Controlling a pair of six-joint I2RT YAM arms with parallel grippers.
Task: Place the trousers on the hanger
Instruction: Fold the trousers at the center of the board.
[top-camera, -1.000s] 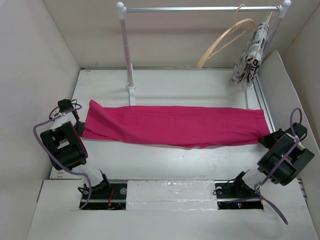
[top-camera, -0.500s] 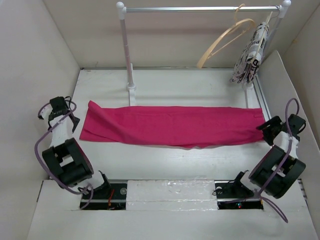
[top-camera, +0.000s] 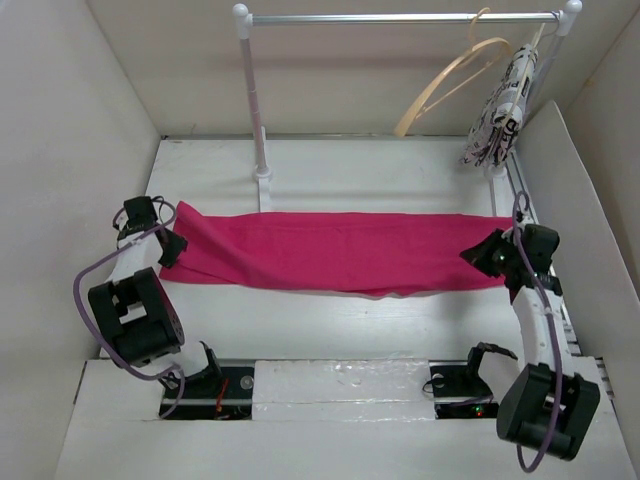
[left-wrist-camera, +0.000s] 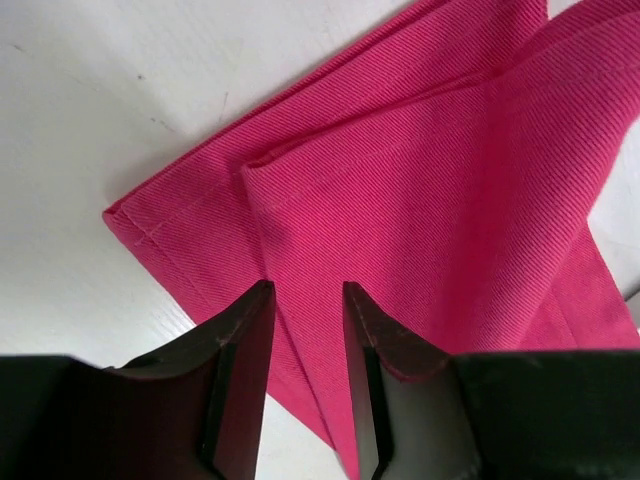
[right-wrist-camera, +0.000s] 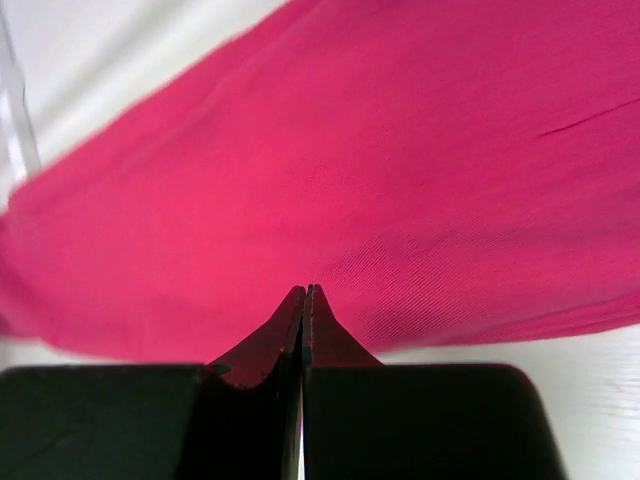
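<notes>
The magenta trousers (top-camera: 340, 250) lie flat and stretched left to right across the table. The tan wooden hanger (top-camera: 450, 75) hangs tilted on the rail at the back right, apart from both arms. My left gripper (top-camera: 172, 250) is at the trousers' left end. In the left wrist view it (left-wrist-camera: 305, 300) is open, its fingers (left-wrist-camera: 240, 345) straddling a fold of the cuff (left-wrist-camera: 400, 200). My right gripper (top-camera: 482, 256) is over the trousers' right end. In the right wrist view it (right-wrist-camera: 305, 292) is shut with nothing between its tips, and the cloth (right-wrist-camera: 330, 160) is just beyond them.
A white rail (top-camera: 400, 17) on two posts stands at the back, its left post (top-camera: 256, 110) just behind the trousers. A black-and-white patterned garment (top-camera: 500, 105) hangs at its right end next to the hanger. White walls enclose the table on three sides.
Both arms have swung inward to the trousers' ends. The right gripper moved left onto the right end, the left gripper moved right onto the left cuff. The trousers lie as before.
</notes>
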